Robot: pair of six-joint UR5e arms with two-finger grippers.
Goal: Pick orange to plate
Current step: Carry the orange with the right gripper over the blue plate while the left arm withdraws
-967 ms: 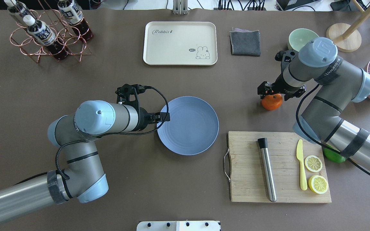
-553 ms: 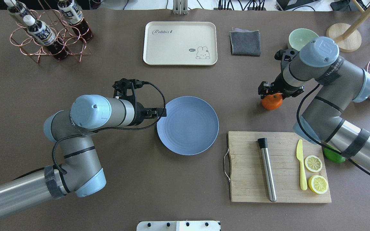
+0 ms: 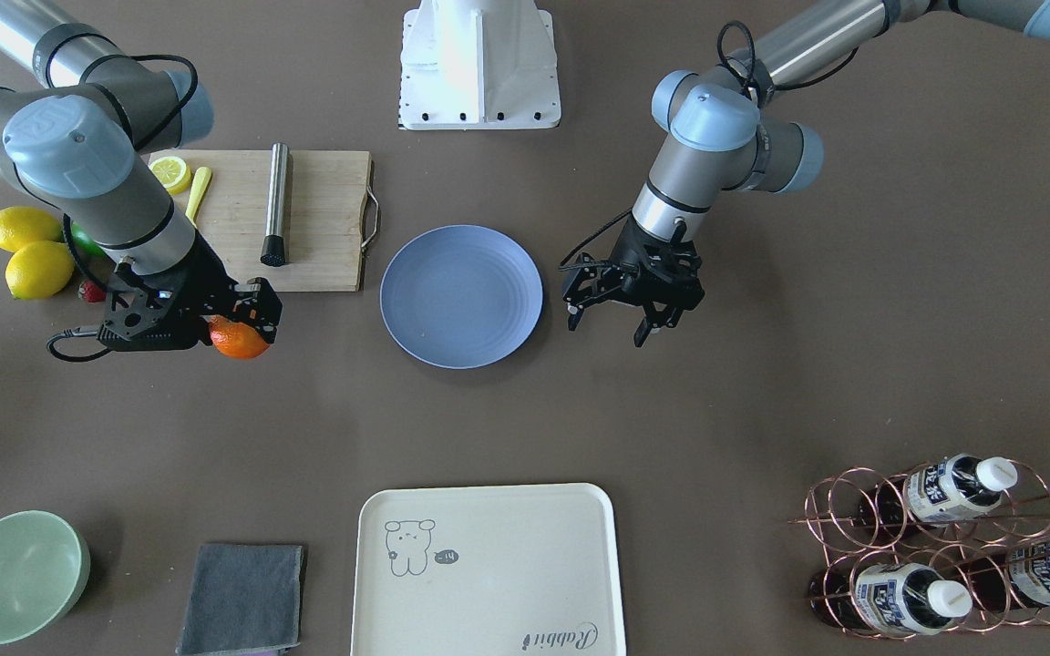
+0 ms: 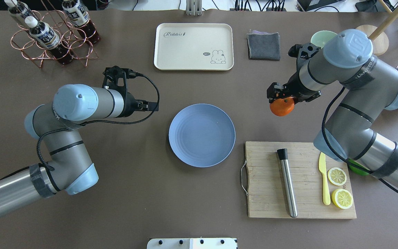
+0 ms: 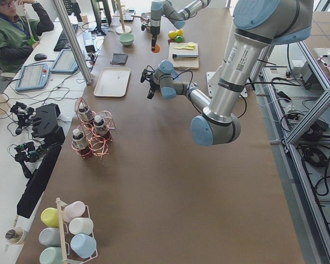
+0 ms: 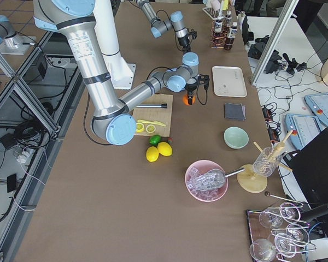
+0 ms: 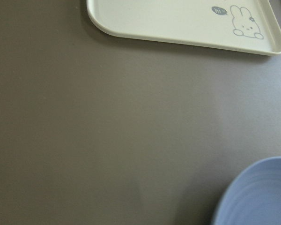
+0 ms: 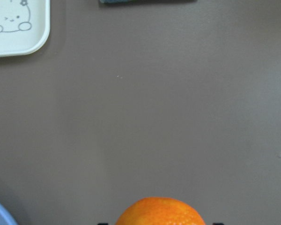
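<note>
Clamping the orange [image 4: 281, 106], the right tool [image 4: 278, 100] hangs apart from the plate [image 4: 201, 135].

Robotics lab, left arm [image 4: 76, 103] and right arm [image 4: 349, 65] mounted at brown surface [image 4: 133, 193], aluminium frame post [image 5: 72, 41], teach pendant [image 5: 32, 77] on side desk [image 5: 3, 181], seated operator [image 5: 14, 33], floor cables [image 5: 316, 157], cutting board [image 4: 264, 186] among kitchen props.

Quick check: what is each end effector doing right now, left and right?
Left end effector: open, holding nothing, beside the plate.
Right end effector: closed on the orange.
</note>
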